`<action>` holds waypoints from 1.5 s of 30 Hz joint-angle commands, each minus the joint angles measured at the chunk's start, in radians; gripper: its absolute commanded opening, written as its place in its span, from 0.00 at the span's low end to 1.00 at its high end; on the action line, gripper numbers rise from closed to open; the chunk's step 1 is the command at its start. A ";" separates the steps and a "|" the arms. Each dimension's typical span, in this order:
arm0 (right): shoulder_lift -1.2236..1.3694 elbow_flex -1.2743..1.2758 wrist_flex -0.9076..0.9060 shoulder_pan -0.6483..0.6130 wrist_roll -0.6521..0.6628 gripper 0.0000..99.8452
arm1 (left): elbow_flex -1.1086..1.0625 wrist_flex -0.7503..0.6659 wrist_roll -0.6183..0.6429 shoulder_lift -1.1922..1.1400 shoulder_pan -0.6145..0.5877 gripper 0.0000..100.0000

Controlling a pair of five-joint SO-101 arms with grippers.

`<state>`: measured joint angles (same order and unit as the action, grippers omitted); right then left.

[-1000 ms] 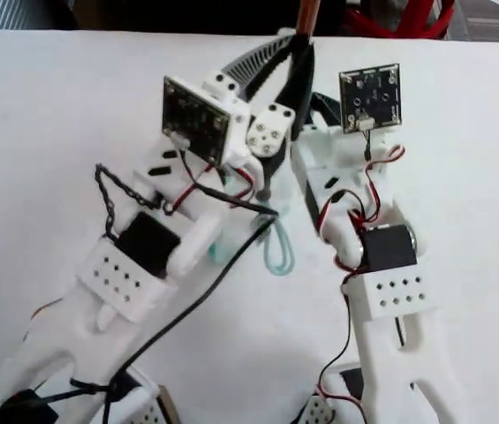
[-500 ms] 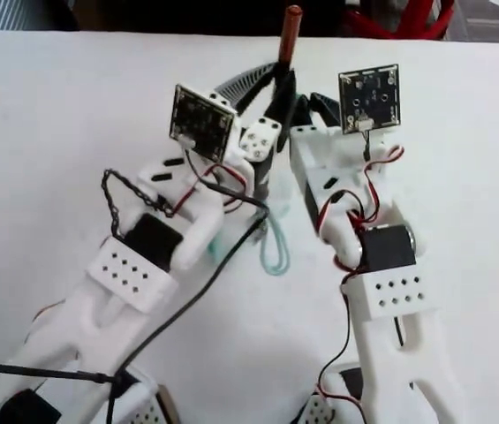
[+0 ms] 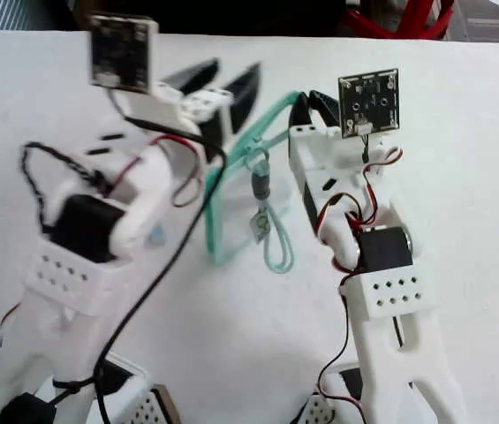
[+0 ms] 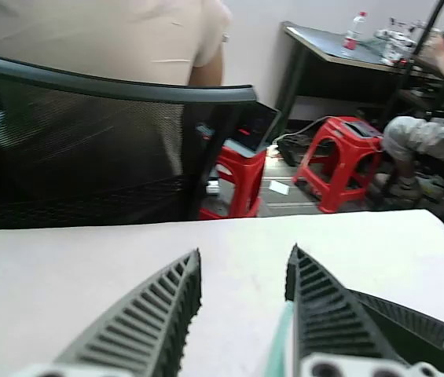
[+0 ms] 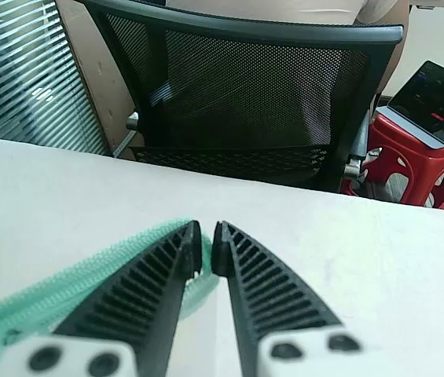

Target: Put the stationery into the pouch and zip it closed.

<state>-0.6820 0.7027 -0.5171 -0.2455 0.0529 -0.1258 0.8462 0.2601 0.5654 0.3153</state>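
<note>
The pouch (image 3: pixel 212 212) is see-through with a teal zip edge and stands on the white table between the two arms. Its teal zip (image 5: pixel 64 294) runs up to my right gripper (image 5: pixel 206 229), which is shut on the pouch's top corner (image 3: pixel 295 97). A slim grey object (image 3: pixel 260 187) hangs at the pouch's mouth, and a teal cord loop (image 3: pixel 277 247) lies below it. My left gripper (image 3: pixel 218 84) is open and holds nothing, to the left of the pouch's top edge. The left wrist view shows its fingertips (image 4: pixel 244 255) spread, with a strip of teal pouch edge (image 4: pixel 279 357) below.
Both arms' white bodies and loose cables (image 3: pixel 170 265) crowd the near half of the table. The table's far edge (image 4: pixel 206 222) lies just beyond the grippers, with a black mesh chair (image 5: pixel 253 86) and red stools (image 4: pixel 347 149) behind it.
The left arm has swung left and back, and its gripper has opened. The reddish pen it held upright over the pouch is no longer in its fingers. The right arm has not moved.
</note>
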 commanded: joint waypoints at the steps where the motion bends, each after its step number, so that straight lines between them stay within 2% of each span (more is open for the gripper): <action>1: 0.016 0.064 -0.004 -0.013 0.002 0.03 | 0.170 0.209 -0.018 0.008 -0.186 0.19; 6: 0.013 0.064 -0.007 -0.013 -0.003 0.03 | 0.178 0.468 -0.178 0.001 -0.323 0.19; 9: 0.013 0.064 -0.007 -0.013 -0.003 0.03 | 0.052 0.528 -0.195 -0.002 -0.380 0.19; 11: 0.013 0.064 -0.007 -0.013 -0.005 0.03 | -0.089 0.489 -0.196 -0.004 -0.387 0.19; 16: 0.013 0.069 -0.007 -0.013 -0.005 0.03 | -0.420 0.285 -0.190 -0.004 -0.381 0.19; 23: 0.021 0.069 -0.002 -0.013 -0.005 0.03 | -0.617 0.103 -0.100 -0.027 -0.403 0.18; 26: 0.022 0.069 -0.002 -0.013 -0.005 0.03 | -0.589 0.080 -0.083 -0.143 -0.401 0.18; 32: 0.022 0.069 -0.002 -0.013 -0.003 0.03 | -0.446 0.075 0.046 -0.521 -0.430 0.18; 36: 0.015 0.087 0.001 -0.013 0.002 0.03 | -0.342 0.081 0.058 -0.704 -0.430 0.15; 41: 0.016 0.095 0.013 -0.036 0.003 0.03 | -0.270 0.107 0.066 -0.753 -0.430 0.14; 45: 0.019 0.095 0.013 -0.035 0.003 0.03 | -0.270 0.109 0.066 -0.751 -0.384 0.15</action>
<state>-0.6820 0.7119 -0.4987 -0.2624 0.0514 -0.4097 0.9475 0.3168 -0.1711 -0.1020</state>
